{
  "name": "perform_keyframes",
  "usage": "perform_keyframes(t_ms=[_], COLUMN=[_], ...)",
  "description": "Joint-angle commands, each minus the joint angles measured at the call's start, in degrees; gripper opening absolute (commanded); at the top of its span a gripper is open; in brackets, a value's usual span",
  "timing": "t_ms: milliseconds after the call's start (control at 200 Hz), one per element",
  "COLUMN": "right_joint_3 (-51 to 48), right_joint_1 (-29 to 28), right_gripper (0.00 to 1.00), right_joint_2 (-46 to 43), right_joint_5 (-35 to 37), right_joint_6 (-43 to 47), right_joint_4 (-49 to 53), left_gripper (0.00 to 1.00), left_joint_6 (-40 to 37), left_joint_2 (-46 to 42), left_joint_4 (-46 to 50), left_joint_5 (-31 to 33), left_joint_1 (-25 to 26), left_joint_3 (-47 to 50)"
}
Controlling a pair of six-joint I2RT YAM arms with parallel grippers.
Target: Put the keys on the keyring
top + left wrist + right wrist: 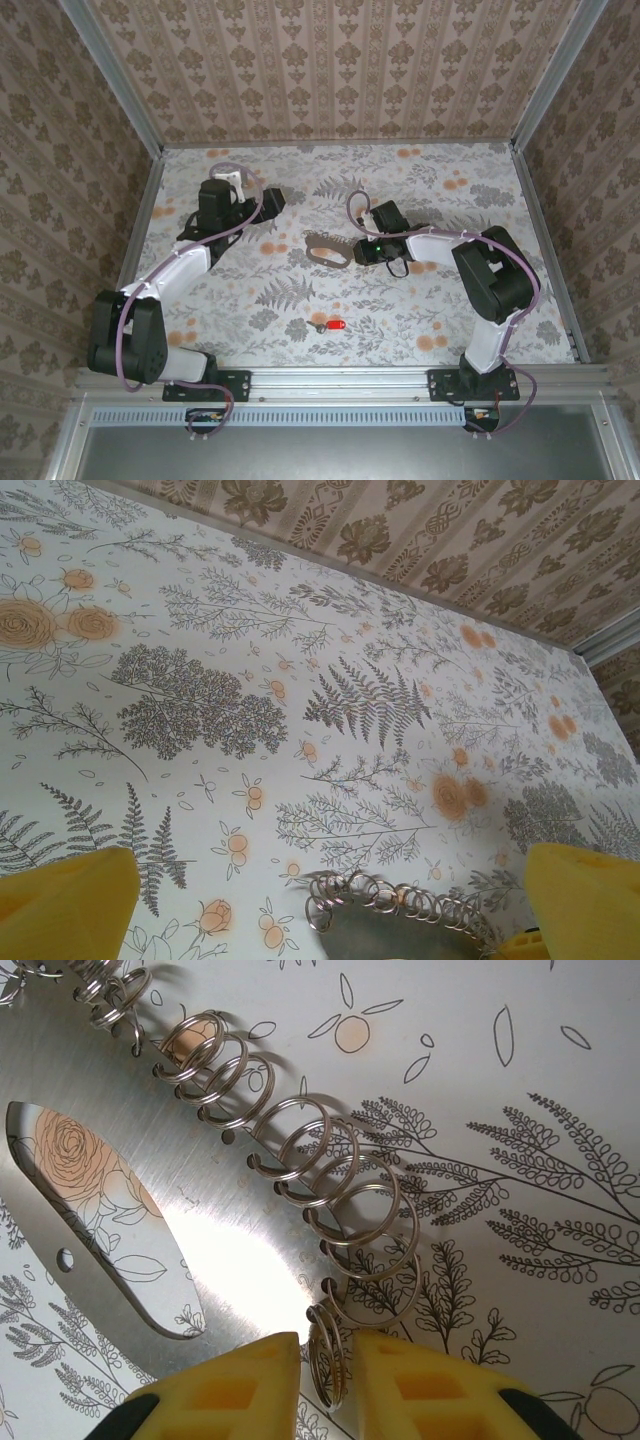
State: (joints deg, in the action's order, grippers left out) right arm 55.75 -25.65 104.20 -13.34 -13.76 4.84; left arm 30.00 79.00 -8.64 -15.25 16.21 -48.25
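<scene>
Right wrist, right claw (327, 1352) part open around a ring of the keyring (240, 1240)

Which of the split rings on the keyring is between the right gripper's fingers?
The end split ring, lowest in the right wrist view: it sits between the right gripper's yellow fingers, while the others lie farther up the keyring's edge.

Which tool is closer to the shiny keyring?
Right. The right tool is part open around a small ring at the edge of the keyring; the left tool hangs open, apart from it, on its far-left side.
</scene>
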Motion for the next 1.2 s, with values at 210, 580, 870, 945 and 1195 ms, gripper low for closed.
perform_keyframes(t_ms=[210, 580, 870, 945, 1195], right_joint_3=[-0.37, -0.23, -0.37, -0.42, -0.33], right_joint_1=[0.42, 0.42, 0.42, 0.42, 0.42], right_gripper=[0.22, 0.22, 0.21, 0.20, 0.18], right_joint_2=[-2.22, -2.69, -1.82, -1.57, -1.12], right_joint_5=[0.66, 0.16, 0.16, 0.01, -0.02], right_joint_6=[-1.33, -1.79, -1.71, -1.66, -1.57], right_joint_4=[-0.54, -0.81, -0.84, -0.93, -0.83], left_gripper=[1.00, 1.00, 1.00, 1.00, 1.00], left_joint_6=[-0.74, -0.82, -0.82, -0.90, -0.91], left_joint_2=[-0.89, -0.63, -0.62, -0.62, -0.60], left_joint_4=[-0.81, -1.00, -0.89, -0.92, -0.87], left_joint_5=[-0.75, -0.93, -0.83, -0.84, -0.76], left_joint_1=[0.39, 0.65, 0.67, 0.67, 0.66], left_joint_3=[-1.76, -1.94, -1.93, -1.94, -1.99])
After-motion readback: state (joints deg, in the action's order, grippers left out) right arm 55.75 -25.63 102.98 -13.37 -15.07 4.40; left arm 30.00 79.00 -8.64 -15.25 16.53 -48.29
